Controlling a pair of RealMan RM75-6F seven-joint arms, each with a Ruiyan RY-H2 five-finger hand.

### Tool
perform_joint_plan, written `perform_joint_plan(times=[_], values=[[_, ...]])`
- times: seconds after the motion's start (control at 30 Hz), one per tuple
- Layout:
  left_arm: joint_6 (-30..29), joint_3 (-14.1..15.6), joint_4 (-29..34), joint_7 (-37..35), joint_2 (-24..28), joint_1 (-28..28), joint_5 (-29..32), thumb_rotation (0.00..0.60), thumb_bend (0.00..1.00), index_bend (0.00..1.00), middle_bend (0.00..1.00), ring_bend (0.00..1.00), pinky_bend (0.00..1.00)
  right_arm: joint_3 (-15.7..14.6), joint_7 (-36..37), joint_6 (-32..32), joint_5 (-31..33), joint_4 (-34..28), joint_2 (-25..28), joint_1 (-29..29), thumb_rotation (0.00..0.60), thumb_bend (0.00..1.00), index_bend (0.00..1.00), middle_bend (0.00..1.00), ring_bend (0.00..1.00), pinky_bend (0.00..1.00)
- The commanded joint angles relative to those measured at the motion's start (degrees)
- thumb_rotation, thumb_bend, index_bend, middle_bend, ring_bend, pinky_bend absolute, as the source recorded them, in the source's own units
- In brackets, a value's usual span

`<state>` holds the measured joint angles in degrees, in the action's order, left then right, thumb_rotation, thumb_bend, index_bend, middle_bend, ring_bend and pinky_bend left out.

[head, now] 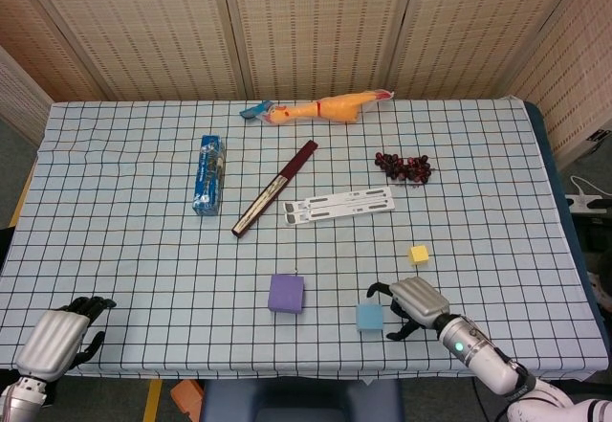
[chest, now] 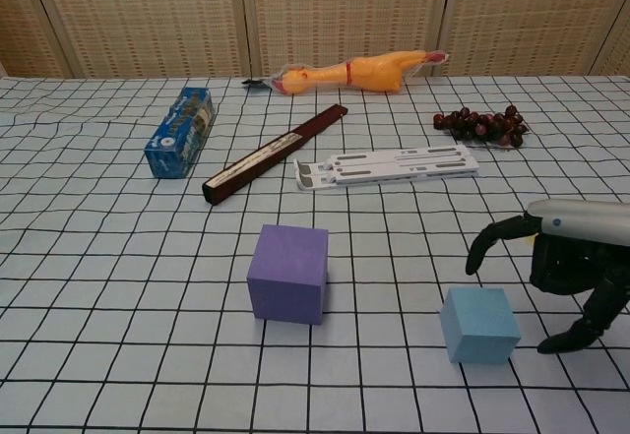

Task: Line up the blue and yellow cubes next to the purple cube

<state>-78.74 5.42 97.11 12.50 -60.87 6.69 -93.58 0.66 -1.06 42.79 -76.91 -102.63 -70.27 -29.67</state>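
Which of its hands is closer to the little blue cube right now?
Right. The right hand sits open just beside the blue cube; the left hand hovers at the table's near left corner.

In the chest view the right hand point(chest: 576, 262) hides the yellow cube and runs off the frame's right edge; the left hand point(head: 59, 338) is absent there.
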Motion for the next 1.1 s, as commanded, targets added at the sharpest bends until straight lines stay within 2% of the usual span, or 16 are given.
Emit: perform_joint_plan(times=[0.03,0.4,0.63,1.1], values=[[-0.03,0.01,0.01,0.00,0.01,-0.02,-0.02,0.600,0.44,0.31,0.32,0.30,0.59,-0.38,0.13,0.02,-0.13,0.13,-0.18,-0.16,0.600,0.00,0.31,0.95,0.86,1.00],[-0.15,0.07,0.12,-0.05,0.07,-0.08,-0.19,0.600,0.44,0.31,0.32,0.30,0.59,-1.03,0.22,0.32,0.27,2.11,-2.19,-0.70,0.600,0.00,0.33,0.95,0.86,1.00],[-0.54,0.13,0.13,-0.72,0.30,-0.19,-0.55,0.600,0.44,0.31,0.32,0.30,0.59,-1.06,0.82,0.84,0.49,5.88,-5.50,-1.03,0.600,0.00,0.37,0.96,0.87,1.00],[-0.34,0.15,0.19,-0.60,0.29,-0.14,-0.60,0.600,0.44,0.31,0.32,0.30,0.59,-1.64,3.65,4.37,-2.45,8.80,-7.50,-0.26,0.600,0.00,0.54,0.97,0.88,1.00]])
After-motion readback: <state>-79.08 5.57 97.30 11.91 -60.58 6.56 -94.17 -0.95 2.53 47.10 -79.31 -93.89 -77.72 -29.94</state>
